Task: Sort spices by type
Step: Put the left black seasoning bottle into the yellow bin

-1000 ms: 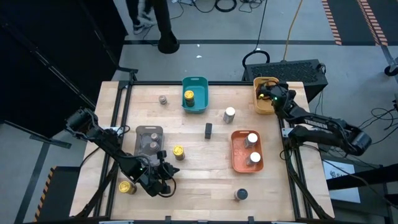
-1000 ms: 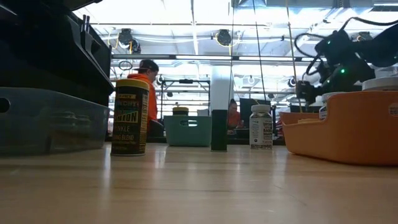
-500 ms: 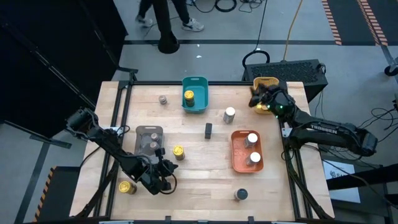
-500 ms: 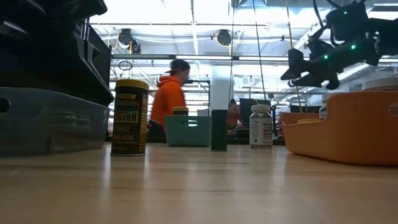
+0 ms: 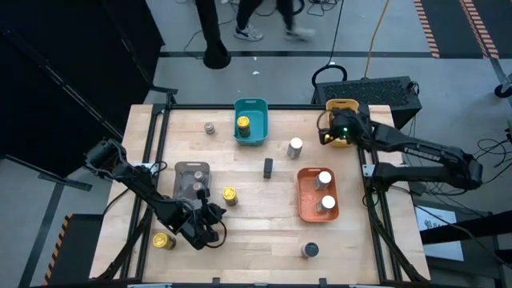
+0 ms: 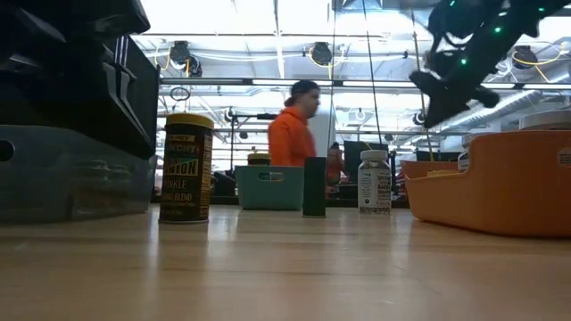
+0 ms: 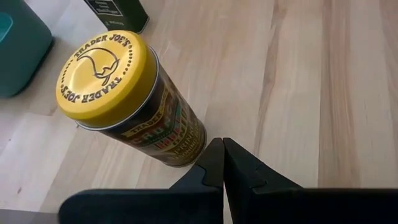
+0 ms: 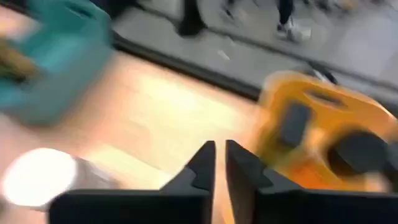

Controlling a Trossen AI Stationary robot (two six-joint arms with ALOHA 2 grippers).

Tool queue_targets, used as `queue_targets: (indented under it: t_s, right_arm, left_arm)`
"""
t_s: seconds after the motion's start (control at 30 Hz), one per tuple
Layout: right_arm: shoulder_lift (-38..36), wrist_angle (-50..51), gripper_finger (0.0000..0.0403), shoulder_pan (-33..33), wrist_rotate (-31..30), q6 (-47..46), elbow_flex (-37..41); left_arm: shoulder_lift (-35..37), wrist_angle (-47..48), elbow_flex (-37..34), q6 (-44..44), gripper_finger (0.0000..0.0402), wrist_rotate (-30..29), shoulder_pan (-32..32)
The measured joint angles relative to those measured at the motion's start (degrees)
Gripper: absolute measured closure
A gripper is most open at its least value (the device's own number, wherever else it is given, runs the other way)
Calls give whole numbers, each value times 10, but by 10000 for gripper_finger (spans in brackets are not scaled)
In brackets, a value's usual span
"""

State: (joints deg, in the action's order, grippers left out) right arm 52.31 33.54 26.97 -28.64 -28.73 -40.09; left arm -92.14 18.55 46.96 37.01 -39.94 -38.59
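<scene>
- Spices stand scattered over the wooden tabletop, some inside coloured trays and some loose.
- The teal tray at the far edge holds one yellow-topped jar; a small grey-brown-topped jar stands on bare wood to its left.
- The grey tray on the left holds two grey-brown-topped jars; a second yellow-topped jar stands just beside its right side.
- A third yellow-topped jar stands near the front left corner.
- The orange tray on the right holds two white-topped jars, and another white-topped jar stands loose between it and the teal tray.
- A slim black jar stands upright near the middle, and a dark-topped jar stands near the front edge.
- The yellow tray sits at the far right corner with dark jars in it, blurred in the right wrist view.
- The right claw hangs raised off the tabletop beside the yellow tray, its fingers clenched on nothing.
- The left claw sits low at the front left, fingertips pressed together and empty, near the loose yellow-topped jar by the grey tray.
- Beyond the tabletop, a person in an orange hoodie shows in the low view.
</scene>
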Motion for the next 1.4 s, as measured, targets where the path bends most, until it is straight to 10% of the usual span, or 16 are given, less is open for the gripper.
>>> queue_targets:
  t_s: [1.4]
  right_arm:
    - [144,114,403,162,-49,-56,-9]
  left_arm:
    - [0,10,0,17,398,-8,-1]
